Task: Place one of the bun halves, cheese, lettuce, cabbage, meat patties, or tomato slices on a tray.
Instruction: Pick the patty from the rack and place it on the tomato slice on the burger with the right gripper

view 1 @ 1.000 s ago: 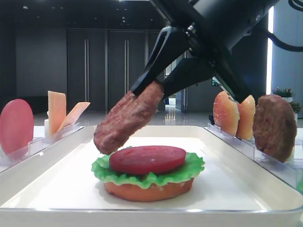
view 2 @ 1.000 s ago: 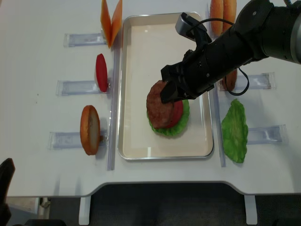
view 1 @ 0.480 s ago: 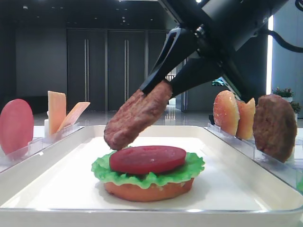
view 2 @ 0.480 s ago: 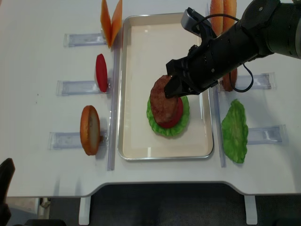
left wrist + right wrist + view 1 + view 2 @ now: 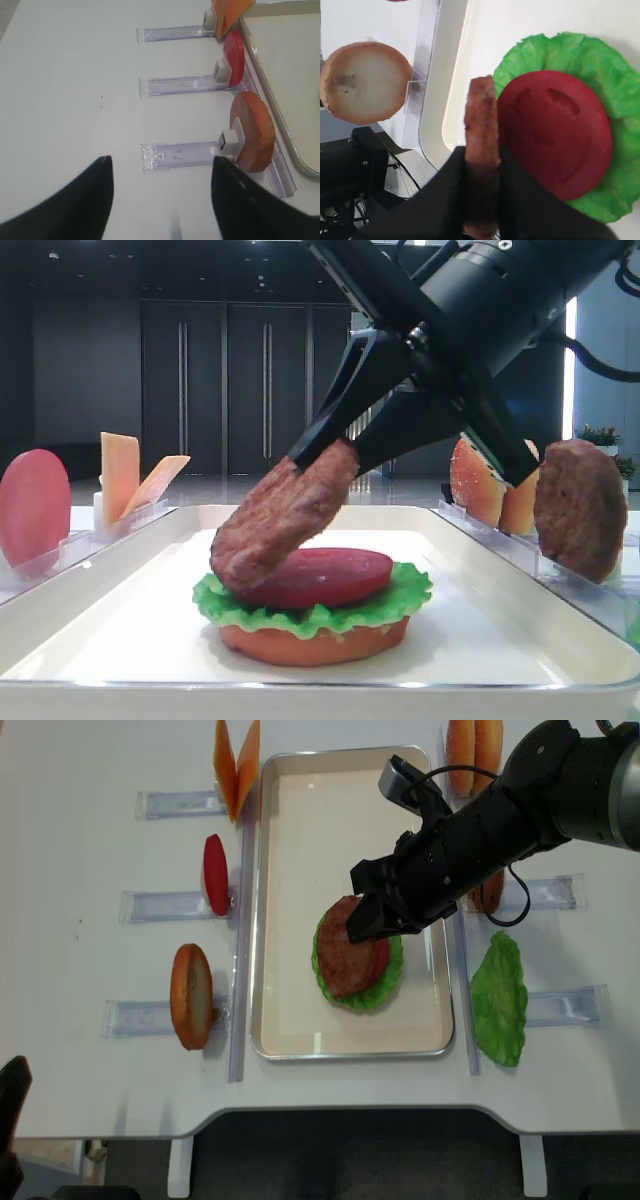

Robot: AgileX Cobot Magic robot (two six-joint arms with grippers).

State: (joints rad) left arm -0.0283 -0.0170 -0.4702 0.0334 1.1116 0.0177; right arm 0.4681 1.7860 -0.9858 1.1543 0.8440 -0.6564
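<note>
So compared to a second ago the meat patty (image 5: 285, 512) has come down a fair bit: it was hanging tilted above the stack, and now its low left edge looks like it's touching the tomato slice (image 5: 318, 576), though from the side view I can't be totally sure it's real contact. The right gripper (image 5: 338, 445) is still pinched tight on the patty's upper right edge, so the patty sits slanted, high on the right. Nearest the camera, the stack is bottom bun half (image 5: 312, 638), lettuce (image 5: 396, 592), then tomato, all sitting in the near half of the tray (image 5: 300, 1020). Plenty of bare tray floor left of the stack and toward the far rim; the right rim is closer to the lettuce. Outside the tray, a spare lettuce leaf (image 5: 499, 998) lies on the right, a bun half (image 5: 190, 996) and a tomato slice (image 5: 214, 874) stand in racks on the left, with cheese (image 5: 236, 766) at the far left. The left gripper (image 5: 160, 210) hangs over bare table beside the nearest clear rack (image 5: 182, 155), its fingers spread wide and holding nothing.
</note>
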